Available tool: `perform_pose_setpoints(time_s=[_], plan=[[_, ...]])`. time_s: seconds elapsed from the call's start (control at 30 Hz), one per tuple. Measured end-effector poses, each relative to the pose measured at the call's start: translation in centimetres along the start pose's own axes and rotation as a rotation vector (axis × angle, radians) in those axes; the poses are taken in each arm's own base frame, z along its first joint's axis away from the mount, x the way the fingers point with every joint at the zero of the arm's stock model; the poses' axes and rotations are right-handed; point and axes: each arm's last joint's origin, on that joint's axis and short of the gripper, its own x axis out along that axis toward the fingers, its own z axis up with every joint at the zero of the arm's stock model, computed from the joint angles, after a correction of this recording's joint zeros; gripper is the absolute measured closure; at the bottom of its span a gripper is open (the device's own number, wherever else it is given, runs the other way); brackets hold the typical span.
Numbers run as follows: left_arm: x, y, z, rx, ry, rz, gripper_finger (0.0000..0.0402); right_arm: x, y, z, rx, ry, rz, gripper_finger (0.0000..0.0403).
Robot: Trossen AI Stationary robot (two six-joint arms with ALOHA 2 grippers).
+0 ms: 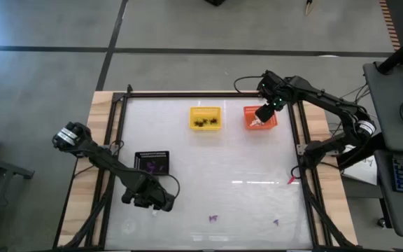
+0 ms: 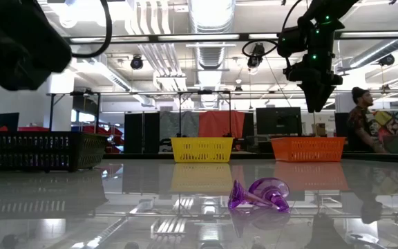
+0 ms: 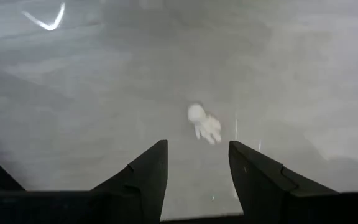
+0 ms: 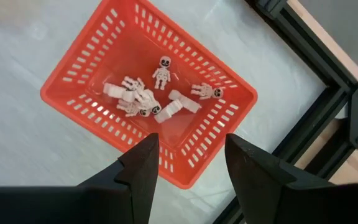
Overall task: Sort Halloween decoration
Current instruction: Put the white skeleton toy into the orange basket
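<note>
left gripper point(image 3: 194, 171) hangs partly open and empty over a white skeleton figure point(image 3: 204, 124) on the table point(image 1: 243, 161); picking it looks next, needing a straight drop. right gripper point(image 4: 185, 165), released, hovers above the orange basket point(image 4: 73, 78) of skeletons point(image 4: 162, 71), near the table frame point(image 4: 316, 53), with open tabletop toward the middle

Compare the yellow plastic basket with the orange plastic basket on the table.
The yellow plastic basket holds small black trinkets; the orange plastic basket holds small white skeleton figures. The right end effector hangs open above the orange basket, while nothing hangs over the yellow one. The yellow basket sits nearer the table's middle, the orange nearer the right frame rail. Both are slotted, rectangular and similar in size.
</note>
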Motion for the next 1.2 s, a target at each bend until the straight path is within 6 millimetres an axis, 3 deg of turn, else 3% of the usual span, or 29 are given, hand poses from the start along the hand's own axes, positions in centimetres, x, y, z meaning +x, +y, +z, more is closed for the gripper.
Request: perform_pose_setpoints(time_s=[0.33,0.7,1.2], plan=[[2.5,-1.6,0.0,-0.172,0.021,-0.038,0.0249,-0.4,-0.1,-0.2,-0.088,-0.017,0.0,0.0227],[2.7,-1.3,-0.5,-0.357,0.02,-0.021,0.0249,-0.5,-0.1,-0.2,-0.159,-0.022,0.0,0.0227],[2.8,-1.0,-0.5,-0.378,0.001,0.009,0.0254,-0.5,-0.1,-0.1,-0.183,-0.029,0.0,0.0227]])
